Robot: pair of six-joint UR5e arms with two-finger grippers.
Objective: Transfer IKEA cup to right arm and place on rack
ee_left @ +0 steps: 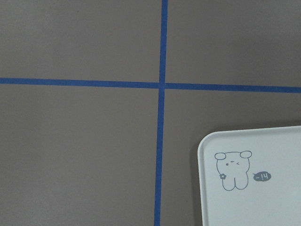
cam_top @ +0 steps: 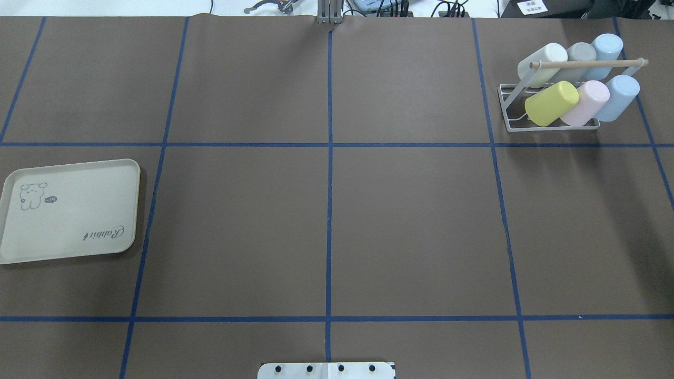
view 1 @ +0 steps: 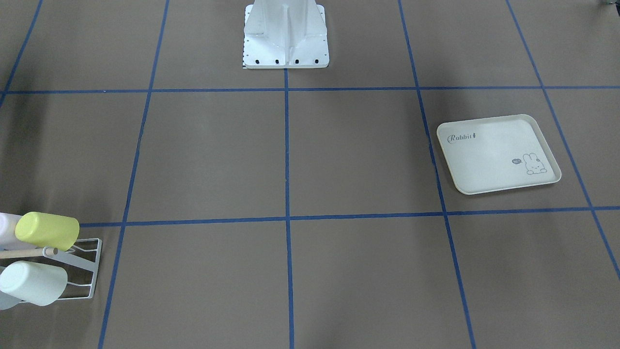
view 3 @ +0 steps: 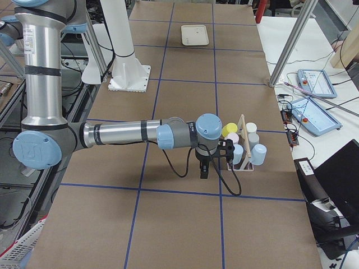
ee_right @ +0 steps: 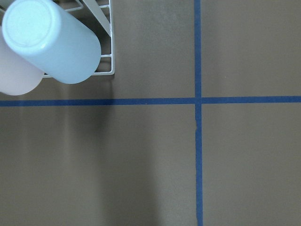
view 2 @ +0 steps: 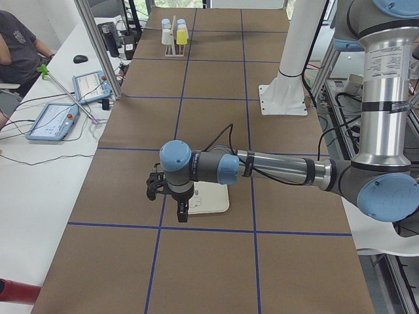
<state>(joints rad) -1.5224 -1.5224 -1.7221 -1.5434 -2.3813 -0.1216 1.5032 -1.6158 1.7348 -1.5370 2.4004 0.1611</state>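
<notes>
Yellow cup (cam_top: pixel 551 103) on the rack (cam_top: pixel 590 63) looks light, stiff, slick plastic (pinch across the wall near the rim). Left gripper (view 2: pixel 181 210), right gripper (view 3: pixel 203 171): whether clenched or released, cannot tell.

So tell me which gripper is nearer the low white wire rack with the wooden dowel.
Right. The right gripper hangs just beside the rack; the left gripper hangs by the cream rectangular tray, far on the opposite side.

Overhead/front cams opp., rack (cam_top: pixel 584 63) shared
</notes>
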